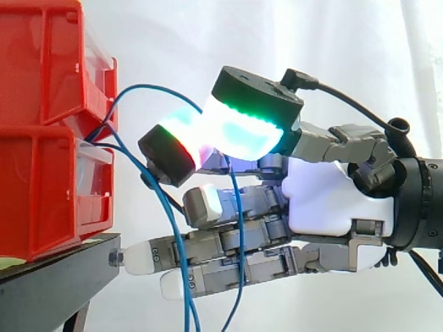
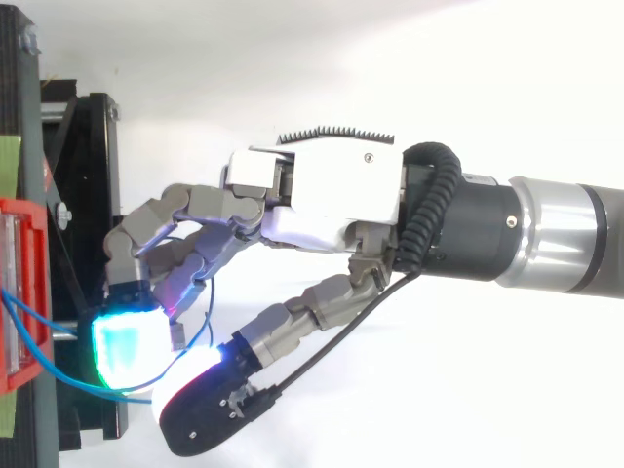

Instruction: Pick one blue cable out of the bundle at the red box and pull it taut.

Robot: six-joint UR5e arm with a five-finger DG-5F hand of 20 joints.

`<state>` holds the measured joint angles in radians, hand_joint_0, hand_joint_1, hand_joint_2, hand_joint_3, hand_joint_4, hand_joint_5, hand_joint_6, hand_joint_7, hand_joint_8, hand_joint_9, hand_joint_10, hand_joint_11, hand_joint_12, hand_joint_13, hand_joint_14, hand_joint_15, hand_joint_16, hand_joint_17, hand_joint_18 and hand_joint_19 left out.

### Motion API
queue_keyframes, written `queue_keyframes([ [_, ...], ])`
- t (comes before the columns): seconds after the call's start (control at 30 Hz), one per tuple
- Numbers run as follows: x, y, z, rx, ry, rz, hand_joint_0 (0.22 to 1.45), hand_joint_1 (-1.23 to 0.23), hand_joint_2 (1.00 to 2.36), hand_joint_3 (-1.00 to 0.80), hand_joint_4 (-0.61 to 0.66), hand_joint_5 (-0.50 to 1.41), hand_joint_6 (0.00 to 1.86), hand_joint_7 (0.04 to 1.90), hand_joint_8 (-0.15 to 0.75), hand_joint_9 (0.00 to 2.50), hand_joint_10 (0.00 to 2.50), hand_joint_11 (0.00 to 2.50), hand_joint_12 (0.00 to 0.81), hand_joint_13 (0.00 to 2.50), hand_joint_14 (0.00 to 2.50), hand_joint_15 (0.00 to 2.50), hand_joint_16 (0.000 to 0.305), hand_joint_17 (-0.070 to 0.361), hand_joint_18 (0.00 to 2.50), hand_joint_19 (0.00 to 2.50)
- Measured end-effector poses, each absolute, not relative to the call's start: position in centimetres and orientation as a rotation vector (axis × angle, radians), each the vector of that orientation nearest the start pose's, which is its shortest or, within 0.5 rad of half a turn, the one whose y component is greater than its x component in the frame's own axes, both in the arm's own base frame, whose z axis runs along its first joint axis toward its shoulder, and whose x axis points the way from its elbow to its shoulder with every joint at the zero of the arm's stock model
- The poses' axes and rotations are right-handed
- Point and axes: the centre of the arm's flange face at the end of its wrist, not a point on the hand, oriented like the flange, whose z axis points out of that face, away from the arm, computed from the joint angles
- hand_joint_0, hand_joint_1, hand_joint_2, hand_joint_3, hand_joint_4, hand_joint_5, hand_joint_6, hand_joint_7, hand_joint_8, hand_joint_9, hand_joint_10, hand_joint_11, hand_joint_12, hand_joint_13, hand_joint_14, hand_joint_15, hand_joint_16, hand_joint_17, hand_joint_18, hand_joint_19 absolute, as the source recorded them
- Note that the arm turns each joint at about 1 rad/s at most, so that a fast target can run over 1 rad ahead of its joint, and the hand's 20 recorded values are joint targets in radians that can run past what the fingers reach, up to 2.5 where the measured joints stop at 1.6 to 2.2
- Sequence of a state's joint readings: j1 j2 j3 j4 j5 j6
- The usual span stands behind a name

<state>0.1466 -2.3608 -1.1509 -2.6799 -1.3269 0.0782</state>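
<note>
Three thin blue cables come out between the stacked red bins (image 1: 41,187) at the left. One blue cable (image 1: 149,86) arcs up and right in a slack loop, passes between a glowing fingertip (image 1: 173,145) and the big cyan-green thumb pad (image 1: 242,131), then hangs down in front of the palm. The other two blue cables drop steeply toward the bottom edge. My hand (image 1: 332,200) reaches in from the right and pinches the looped cable between thumb and one finger, while its other fingers stretch straight toward the stand. In the top view the hand (image 2: 331,195) holds the cable (image 2: 58,375) near the red bin (image 2: 19,292).
The bins sit on a black stand (image 1: 55,277), whose edge is just left of the straight fingertips. A white curtain (image 1: 277,34) hangs behind everything. Open space lies to the right of the bins and under the arm.
</note>
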Motion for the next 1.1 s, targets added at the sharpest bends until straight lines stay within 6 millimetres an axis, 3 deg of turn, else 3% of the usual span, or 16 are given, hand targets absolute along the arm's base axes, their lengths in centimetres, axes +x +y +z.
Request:
queue_keyframes([
  [0.4,78.75,-4.27,22.89,1.255,1.022,1.254,0.55,-0.62,1.01,-0.30,-0.02,-0.06,0.89,1.00,0.389,0.94,0.01,0.98,0.407,0.50,0.01,0.28,0.063,0.141,0.42,0.24],
  [0.9,78.74,-4.29,22.87,1.255,1.023,1.252,0.55,-0.61,1.01,-0.32,0.02,-0.07,0.89,1.04,0.386,1.31,0.00,1.39,0.397,0.55,0.01,0.29,0.060,0.136,0.42,0.25],
  [1.1,78.74,-4.26,22.87,1.254,1.024,1.253,0.55,-0.60,1.01,-0.34,0.04,-0.08,0.89,1.06,0.365,1.35,0.09,1.46,0.393,0.57,0.01,0.32,0.059,0.134,0.42,0.25],
])
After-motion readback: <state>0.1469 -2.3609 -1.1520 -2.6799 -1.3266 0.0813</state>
